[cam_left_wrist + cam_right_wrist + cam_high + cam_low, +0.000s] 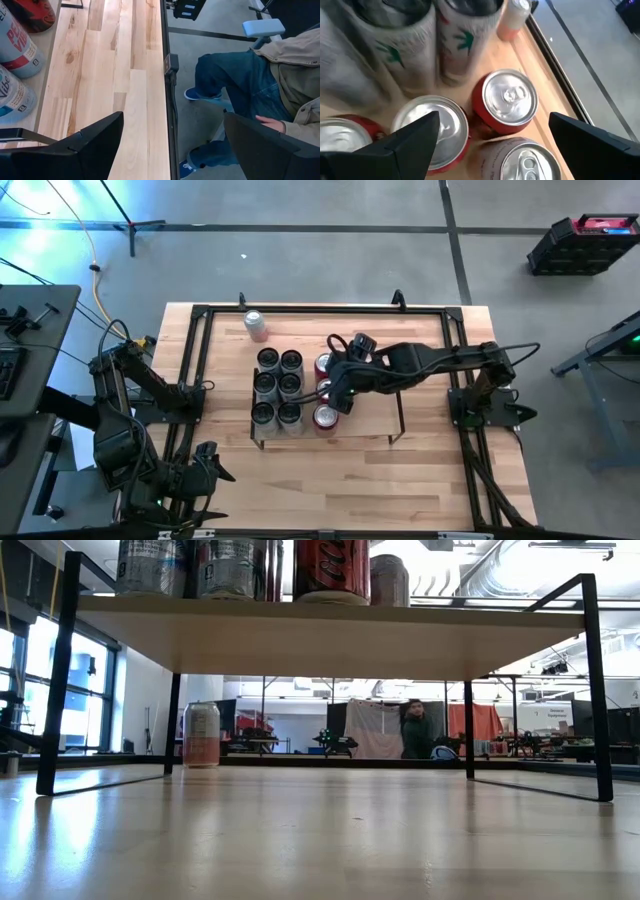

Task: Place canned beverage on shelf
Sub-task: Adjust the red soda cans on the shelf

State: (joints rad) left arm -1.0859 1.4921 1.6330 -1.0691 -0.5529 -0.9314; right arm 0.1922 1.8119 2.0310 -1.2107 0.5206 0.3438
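The shelf [365, 420], a low light-wood board on black wire end frames, stands mid-table. On its left part stand several grey cans [277, 386] and three red-sided cans [325, 418] in a column beside them; their bases also show in the low view [331, 570]. A pink can [256, 325] stands upright on the tabletop behind the shelf and shows in the low view [201, 735]. My right gripper [332, 392] hovers open above the red cans [510, 100], its fingers wide apart and touching nothing. My left gripper [205, 465] is open and empty at the table's near left.
Black rails [190, 360] edge the tabletop. The shelf's right half [370, 395] is bare board but for a pale pinkish can beside the red ones. A seated person [240, 85] shows beyond the table's edge in the left wrist view, and another person [415, 730] stands far off in the room.
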